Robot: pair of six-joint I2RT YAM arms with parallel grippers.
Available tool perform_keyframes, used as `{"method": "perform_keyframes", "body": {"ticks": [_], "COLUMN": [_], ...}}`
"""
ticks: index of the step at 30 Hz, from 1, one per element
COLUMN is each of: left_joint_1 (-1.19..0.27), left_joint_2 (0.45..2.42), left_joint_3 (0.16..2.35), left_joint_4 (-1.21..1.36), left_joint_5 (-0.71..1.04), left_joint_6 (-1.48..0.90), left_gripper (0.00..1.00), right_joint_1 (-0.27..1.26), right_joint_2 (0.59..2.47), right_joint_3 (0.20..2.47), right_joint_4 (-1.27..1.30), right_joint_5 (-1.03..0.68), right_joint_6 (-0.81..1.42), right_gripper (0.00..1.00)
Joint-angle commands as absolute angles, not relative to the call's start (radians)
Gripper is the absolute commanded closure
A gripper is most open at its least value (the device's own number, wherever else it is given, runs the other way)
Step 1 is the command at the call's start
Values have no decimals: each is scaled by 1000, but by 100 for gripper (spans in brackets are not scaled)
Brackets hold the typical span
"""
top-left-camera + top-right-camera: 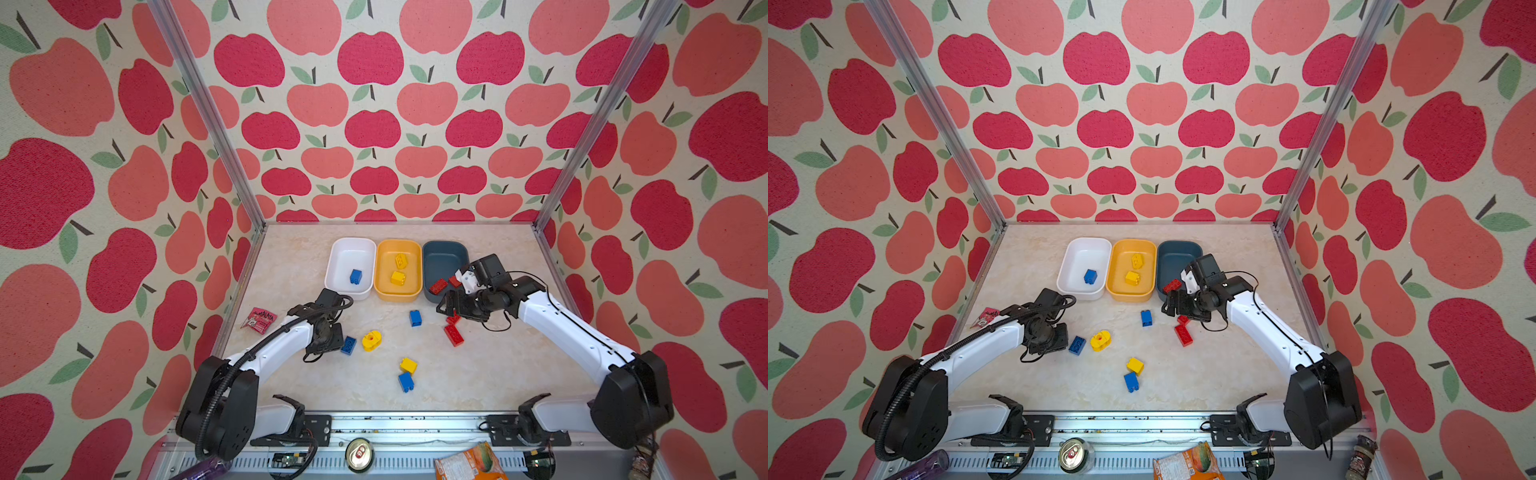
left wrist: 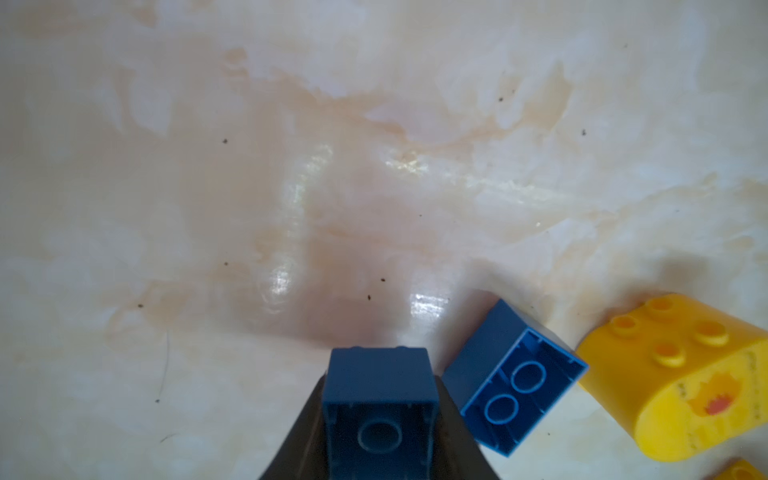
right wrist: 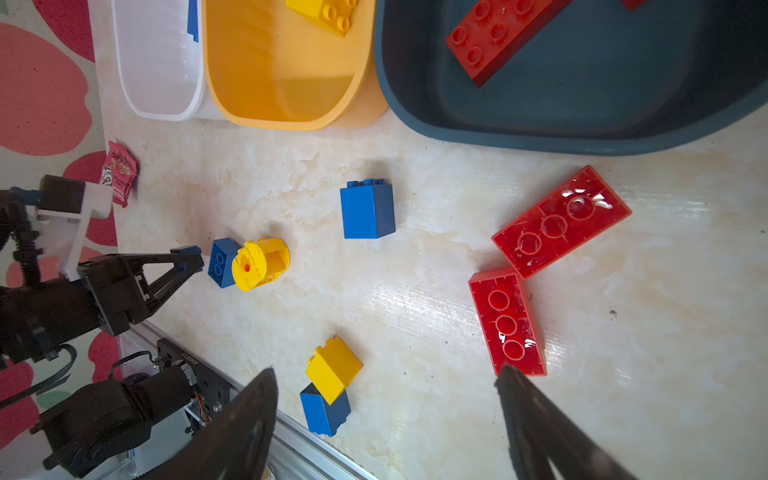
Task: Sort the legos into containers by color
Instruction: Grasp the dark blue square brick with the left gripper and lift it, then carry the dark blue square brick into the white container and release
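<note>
Heads up, the marbled table (image 1: 498, 374) is the big one: it's glossy and slick, so anything you nudge will probably skate instead of staying put. The three tubs sit rim to rim in the upper middle of both top views: the white tub (image 1: 347, 257) holds one blue brick, the yellow-orange tub (image 1: 384, 266) two yellow, and the slate tub (image 1: 442, 257) some red. A sloppy drop near a shared rim could land in the wrong colour. Your right gripper (image 3: 386, 370) hangs with jaws spread wide and nothing in them, by two flat red bricks (image 3: 561, 220) that lie hollow side up, touching at a corner. They're low, so I'd guess grabbing one shoves the other. Your left gripper (image 3: 195, 261) is clamped on a small blue brick (image 2: 380, 399) at the lower middle of the left wrist view; can't tell if it's off the table. A two-tube blue brick (image 2: 515, 386) lies hollow side up just beside it, against the rounded yellow piece (image 2: 673, 374), so a crooked lift could clip both. Everything's hard, shiny moulded plastic: round-cornered tubs, and boxy bricks with smooth walls that may slip in a tip pinch.
</note>
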State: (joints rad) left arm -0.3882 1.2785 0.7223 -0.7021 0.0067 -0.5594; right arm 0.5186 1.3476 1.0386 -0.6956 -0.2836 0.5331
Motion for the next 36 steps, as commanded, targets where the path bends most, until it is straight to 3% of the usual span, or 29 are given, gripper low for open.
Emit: {"method": "perform_keyframes", "body": {"ticks": [1,7,16,30,33,36], "left_joint_1": [-382,-371,-324,-262,-262,-264], "left_joint_2": [1245,1302,1555,1913,1944,1954], "left_joint_3": [808,974,1247,1468,1477,1481], "left_joint_4": [-739,-690,-592,-554,-557,-555], "left_joint_5": [-37,-83,-91,-20,-23,-21], "left_joint_6": [-559,-485,-341,-283,-292,-299], "left_gripper": [73,74,75,75,71,58], "right_joint_1": [514,514,520,529,529,531], "right_joint_2": [1324,1322,1315,1319,1310,1301], "right_joint_3": [1015,1006,987,1005,1005,1005], "right_joint_4": [-699,-686,-644,-651,-661,-673], "right_joint_5": [-293,-300,-316,-296,-287,-282], "right_joint_6": [552,554,571,569,569,568], "right_gripper": [14,14,14,14,14,14]}}
